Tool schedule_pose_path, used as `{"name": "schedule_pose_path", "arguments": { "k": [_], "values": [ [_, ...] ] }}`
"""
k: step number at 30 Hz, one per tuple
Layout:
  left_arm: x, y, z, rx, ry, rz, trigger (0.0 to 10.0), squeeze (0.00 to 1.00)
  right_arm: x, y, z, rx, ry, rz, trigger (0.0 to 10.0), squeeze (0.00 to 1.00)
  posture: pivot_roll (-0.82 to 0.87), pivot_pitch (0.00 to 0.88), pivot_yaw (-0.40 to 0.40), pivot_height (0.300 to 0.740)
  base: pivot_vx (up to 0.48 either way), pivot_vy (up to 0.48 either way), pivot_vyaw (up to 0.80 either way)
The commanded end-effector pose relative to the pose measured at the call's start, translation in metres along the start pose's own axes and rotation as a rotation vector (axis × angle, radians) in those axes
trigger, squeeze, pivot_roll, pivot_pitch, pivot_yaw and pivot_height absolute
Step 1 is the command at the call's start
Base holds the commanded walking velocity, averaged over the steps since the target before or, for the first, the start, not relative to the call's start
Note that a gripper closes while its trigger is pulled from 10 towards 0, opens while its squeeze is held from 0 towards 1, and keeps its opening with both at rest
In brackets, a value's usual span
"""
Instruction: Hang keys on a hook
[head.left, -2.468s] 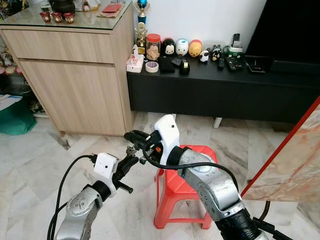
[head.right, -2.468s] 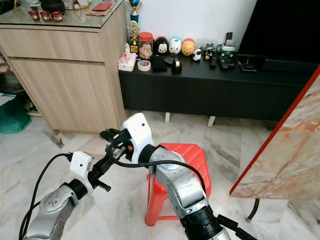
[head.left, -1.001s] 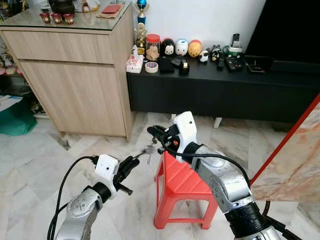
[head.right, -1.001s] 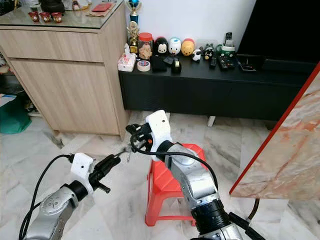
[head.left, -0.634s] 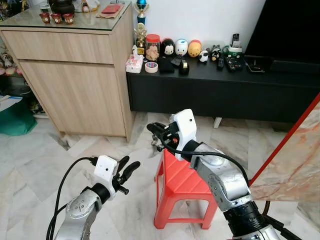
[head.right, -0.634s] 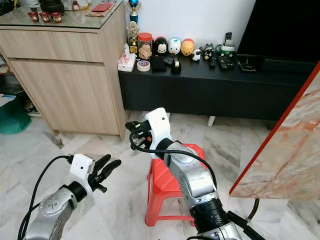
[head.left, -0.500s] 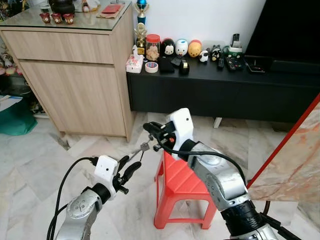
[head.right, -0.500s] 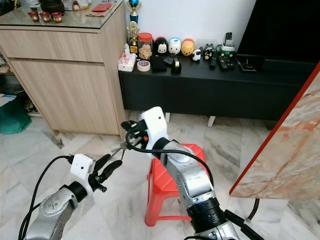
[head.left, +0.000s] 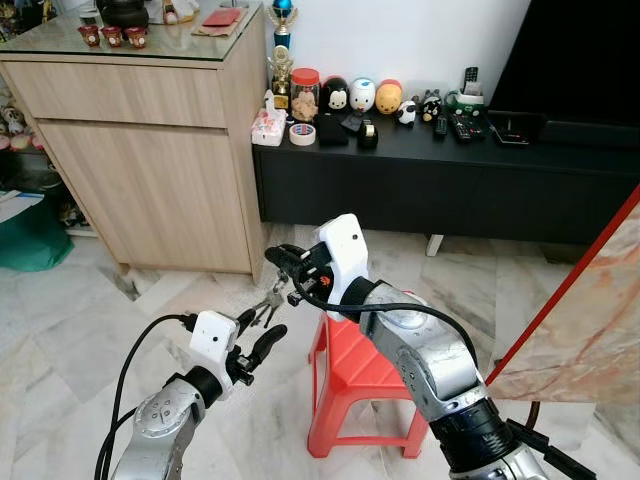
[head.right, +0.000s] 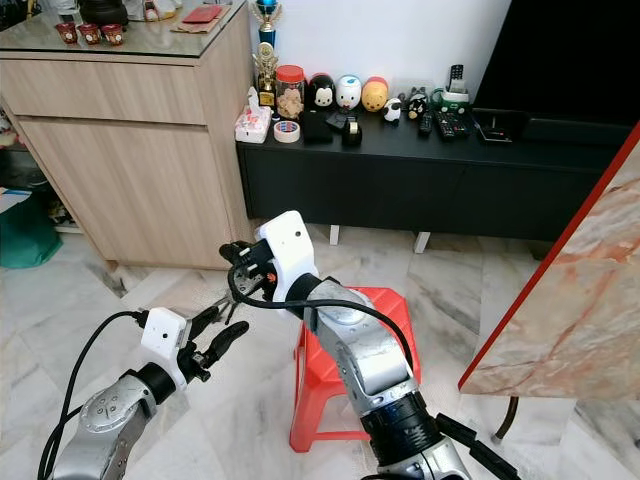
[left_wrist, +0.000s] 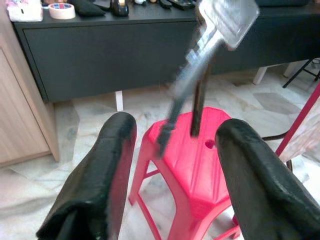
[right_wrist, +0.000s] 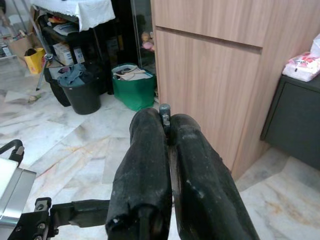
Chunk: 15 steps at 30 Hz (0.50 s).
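A bunch of silver keys (head.left: 270, 298) dangles from my right gripper (head.left: 276, 258), which is shut on the ring end above the marble floor. In the right wrist view a small metal piece of the keys (right_wrist: 165, 111) pokes out between the closed fingertips. My left gripper (head.left: 261, 326) sits just below the bunch, open. Seen from the left wrist, the keys (left_wrist: 220, 22) hang blurred between the two spread black fingers (left_wrist: 107, 170), touching neither.
A red plastic stool (head.left: 365, 375) stands directly under my right arm. A wooden cabinet (head.left: 150, 170) is at the left, and a low black console (head.left: 440, 190) with figurines runs along the back wall. A marble slab (head.left: 590, 340) leans at the right.
The left gripper let go of the keys and opened. My right gripper then swung left with the keys, bringing them over the open left fingers.
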<state>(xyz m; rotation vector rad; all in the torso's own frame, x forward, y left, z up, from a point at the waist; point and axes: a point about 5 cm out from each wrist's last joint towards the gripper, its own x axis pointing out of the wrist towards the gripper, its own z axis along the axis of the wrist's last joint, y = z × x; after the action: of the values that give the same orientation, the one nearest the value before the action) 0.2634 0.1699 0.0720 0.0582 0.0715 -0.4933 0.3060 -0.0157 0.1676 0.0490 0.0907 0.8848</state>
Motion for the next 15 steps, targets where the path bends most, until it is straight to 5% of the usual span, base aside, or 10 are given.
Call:
{"name": "schedule_pose_path", "arguments": {
  "k": [1, 3, 4, 12, 13, 14, 15],
  "values": [
    [0.001, 0.002, 0.001, -0.001, -0.005, 0.009, 10.0, 1.0, 0.001, 0.003, 0.012, -0.034, -0.028, 0.012, 10.0, 0.0, 0.04, 0.019, -0.079, 0.74, 0.0, 0.0, 0.0],
    [0.001, 0.002, 0.001, 0.001, -0.005, 0.012, 10.0, 1.0, 0.001, 0.004, 0.012, -0.034, -0.028, 0.014, 10.0, 0.0, 0.04, 0.019, -0.079, 0.74, 0.0, 0.0, 0.0],
    [0.001, 0.003, 0.001, 0.003, -0.005, 0.015, 10.0, 0.0, 0.001, 0.005, 0.012, -0.035, -0.027, 0.018, 10.0, 0.0, 0.04, 0.02, -0.081, 0.74, 0.0, 0.0, 0.0],
    [0.005, 0.004, 0.003, 0.004, -0.019, 0.031, 10.0, 0.0, 0.004, 0.012, 0.014, -0.034, -0.031, 0.044, 10.0, 0.0, 0.04, 0.02, -0.08, 0.74, 0.0, 0.0, 0.0],
    [0.005, 0.004, 0.003, 0.004, -0.021, 0.032, 10.0, 0.13, 0.005, 0.013, 0.014, -0.034, -0.031, 0.047, 10.0, 0.0, 0.04, 0.02, -0.08, 0.74, 0.0, 0.0, 0.0],
    [0.005, 0.004, 0.003, 0.004, -0.023, 0.032, 10.0, 0.13, 0.005, 0.014, 0.014, -0.034, -0.031, 0.048, 10.0, 0.0, 0.04, 0.02, -0.08, 0.74, 0.0, 0.0, 0.0],
    [0.005, 0.004, 0.004, 0.007, -0.027, 0.034, 10.0, 1.0, 0.005, 0.015, 0.014, -0.033, -0.031, 0.052, 10.0, 0.0, 0.04, 0.021, -0.081, 0.74, 0.0, 0.0, 0.0]
  ]
}}
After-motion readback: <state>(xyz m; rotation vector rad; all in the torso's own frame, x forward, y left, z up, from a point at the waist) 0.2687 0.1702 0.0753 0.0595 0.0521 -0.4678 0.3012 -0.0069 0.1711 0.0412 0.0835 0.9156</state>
